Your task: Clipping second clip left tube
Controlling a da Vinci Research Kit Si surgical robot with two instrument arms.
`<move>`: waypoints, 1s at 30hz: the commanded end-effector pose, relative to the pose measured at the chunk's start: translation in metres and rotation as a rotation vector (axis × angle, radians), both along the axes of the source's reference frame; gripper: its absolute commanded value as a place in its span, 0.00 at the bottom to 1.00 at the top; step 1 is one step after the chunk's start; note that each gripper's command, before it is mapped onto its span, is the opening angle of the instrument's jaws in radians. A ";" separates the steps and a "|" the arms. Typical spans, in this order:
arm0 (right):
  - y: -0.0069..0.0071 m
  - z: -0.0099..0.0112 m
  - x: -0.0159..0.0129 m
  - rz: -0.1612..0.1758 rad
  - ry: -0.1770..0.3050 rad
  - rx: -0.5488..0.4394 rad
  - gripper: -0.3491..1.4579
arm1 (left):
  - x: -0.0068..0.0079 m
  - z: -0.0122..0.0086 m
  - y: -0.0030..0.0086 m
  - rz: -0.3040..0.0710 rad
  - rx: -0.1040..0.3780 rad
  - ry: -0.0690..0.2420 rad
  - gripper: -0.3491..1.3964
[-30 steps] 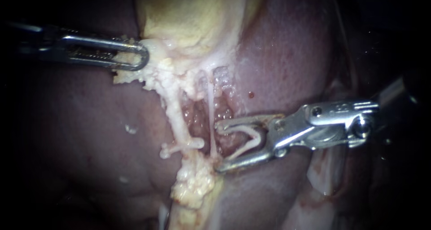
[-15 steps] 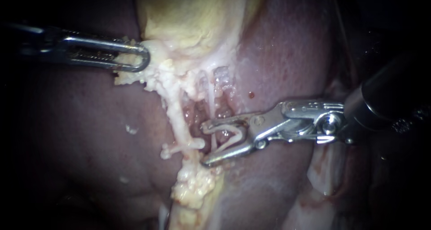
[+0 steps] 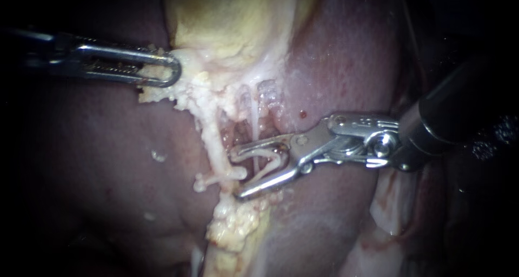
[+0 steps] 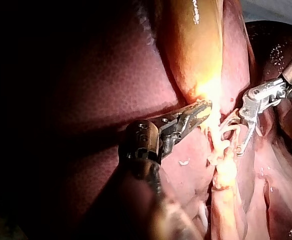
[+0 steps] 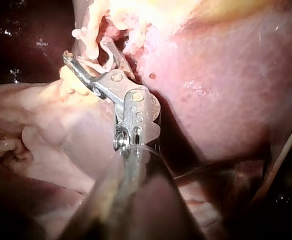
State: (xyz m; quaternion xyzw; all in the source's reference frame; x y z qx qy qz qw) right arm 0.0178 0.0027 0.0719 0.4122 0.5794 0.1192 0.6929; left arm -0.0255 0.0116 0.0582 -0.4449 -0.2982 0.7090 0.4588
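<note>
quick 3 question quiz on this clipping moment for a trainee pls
1. True or false: the right instrument holds a white clip between its jaws.
2. What does the left instrument grip? A) the liver B) pale tissue at the base of the gallbladder C) nothing
3. Fill in: beside the right instrument's jaw tips, a closed clip sits across the left ____.

Key: 1 true; 2 B; 3 tube.
</note>
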 end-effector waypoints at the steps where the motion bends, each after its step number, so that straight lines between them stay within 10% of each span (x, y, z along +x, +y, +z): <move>1: 0.0000 0.0000 0.0004 -0.003 0.003 -0.001 0.47 | 0.0000 0.0000 0.0000 0.000 0.000 0.000 0.00; 30: -0.0040 -0.0046 0.0042 -0.038 0.075 0.009 0.45 | -0.0001 0.0001 -0.0001 -0.001 -0.001 0.001 0.00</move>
